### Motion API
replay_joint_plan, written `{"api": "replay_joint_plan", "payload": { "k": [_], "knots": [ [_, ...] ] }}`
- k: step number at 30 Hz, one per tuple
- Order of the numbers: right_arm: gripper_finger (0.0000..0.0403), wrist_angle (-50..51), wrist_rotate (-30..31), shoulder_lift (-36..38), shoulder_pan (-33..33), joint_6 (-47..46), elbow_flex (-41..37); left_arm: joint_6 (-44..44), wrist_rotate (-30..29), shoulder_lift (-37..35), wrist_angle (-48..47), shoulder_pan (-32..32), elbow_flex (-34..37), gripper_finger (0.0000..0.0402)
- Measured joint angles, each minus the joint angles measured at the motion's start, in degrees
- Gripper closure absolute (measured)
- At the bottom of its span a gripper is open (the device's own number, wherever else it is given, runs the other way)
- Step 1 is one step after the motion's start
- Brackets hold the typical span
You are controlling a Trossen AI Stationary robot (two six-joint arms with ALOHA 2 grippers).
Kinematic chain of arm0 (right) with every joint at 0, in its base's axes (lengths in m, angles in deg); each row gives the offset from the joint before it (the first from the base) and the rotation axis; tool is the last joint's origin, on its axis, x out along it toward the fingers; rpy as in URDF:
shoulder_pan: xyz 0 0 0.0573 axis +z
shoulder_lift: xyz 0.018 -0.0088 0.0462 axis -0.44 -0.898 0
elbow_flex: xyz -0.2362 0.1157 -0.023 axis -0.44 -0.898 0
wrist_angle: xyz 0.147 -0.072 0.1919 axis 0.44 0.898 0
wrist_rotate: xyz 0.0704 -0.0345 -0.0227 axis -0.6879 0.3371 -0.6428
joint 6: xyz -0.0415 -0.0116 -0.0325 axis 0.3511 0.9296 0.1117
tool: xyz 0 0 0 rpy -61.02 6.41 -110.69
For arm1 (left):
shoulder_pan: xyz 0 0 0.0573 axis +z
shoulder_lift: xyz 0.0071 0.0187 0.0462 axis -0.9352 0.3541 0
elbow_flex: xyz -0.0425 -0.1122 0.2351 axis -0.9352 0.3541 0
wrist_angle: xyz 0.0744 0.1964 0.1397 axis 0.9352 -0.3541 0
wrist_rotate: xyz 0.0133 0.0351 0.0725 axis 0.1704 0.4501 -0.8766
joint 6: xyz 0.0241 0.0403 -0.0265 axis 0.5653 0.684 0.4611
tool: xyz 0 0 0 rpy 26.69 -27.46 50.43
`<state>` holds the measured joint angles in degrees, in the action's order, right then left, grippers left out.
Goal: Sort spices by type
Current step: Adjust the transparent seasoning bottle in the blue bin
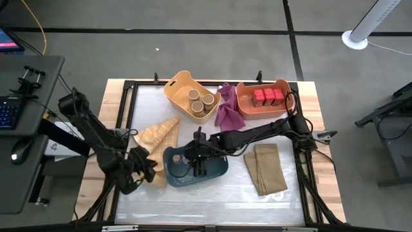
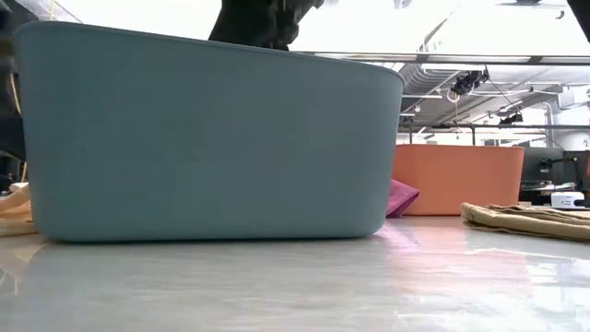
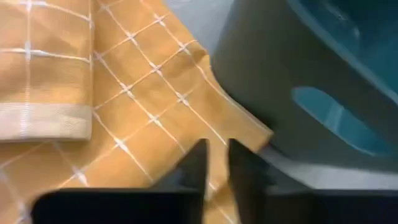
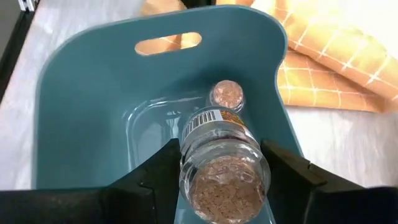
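Observation:
My right gripper [image 4: 222,163] reaches from the table's right into the teal basket [image 1: 219,169] and is shut on a small clear jar [image 4: 224,177] with a cork-brown top. A second such jar [image 4: 227,94] stands on the basket's floor. Tan cylinders [image 1: 201,102] stand in the yellow basket [image 1: 179,84], and red tins [image 1: 267,96] in the orange basket [image 1: 248,108]. My left gripper [image 3: 214,162] hangs low beside the teal basket's left wall [image 3: 261,81]. Its fingers are shut to a narrow slit over the checked cloth [image 3: 124,93]; whether they touch it I cannot tell. My right gripper pinches the jar's clear body just below its top [image 4: 186,155] between its two fingers, one on each side. The fingers slant down from the table's right. The jar is tilted, top toward the wrist and labelled end [image 4: 208,121] toward the basket's floor.
A magenta cloth [image 1: 226,113] lies between the two far baskets. A folded tan cloth [image 1: 265,167] lies right of the teal basket, and the checked cloth [image 1: 158,135] left of it. In the low view the teal basket [image 2: 212,138] fills the foreground.

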<state>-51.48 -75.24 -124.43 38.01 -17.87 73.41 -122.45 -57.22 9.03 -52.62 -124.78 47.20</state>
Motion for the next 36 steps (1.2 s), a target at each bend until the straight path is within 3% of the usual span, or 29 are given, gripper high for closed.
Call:
{"api": "replay_joint_plan", "payload": {
  "k": [2, 8, 25, 36],
  "knots": [
    [0.0224, 0.3, 0.2, -0.3, -0.1, 0.1, 0.0, 1.3, 0.0, 0.0, 3.2, 1.7, 1.8, 0.0388],
    [0.0224, 4.0, 3.2, -0.4, -0.1, 0.2, 0.0, 11.0, 2.1, 0.0, 10.6, 7.3, 3.5, 0.0398],
    [0.0224, 11.0, 2.8, -0.4, 1.0, 0.6, 0.0, 44.2, 9.9, 0.0, 28.6, 25.2, 3.5, 0.0401],
    [0.0224, 19.1, 4.1, -2.1, 1.0, -0.3, 0.0, 49.8, 13.1, 0.0, 35.8, 30.0, 3.5, 0.0401]
  ]
}}
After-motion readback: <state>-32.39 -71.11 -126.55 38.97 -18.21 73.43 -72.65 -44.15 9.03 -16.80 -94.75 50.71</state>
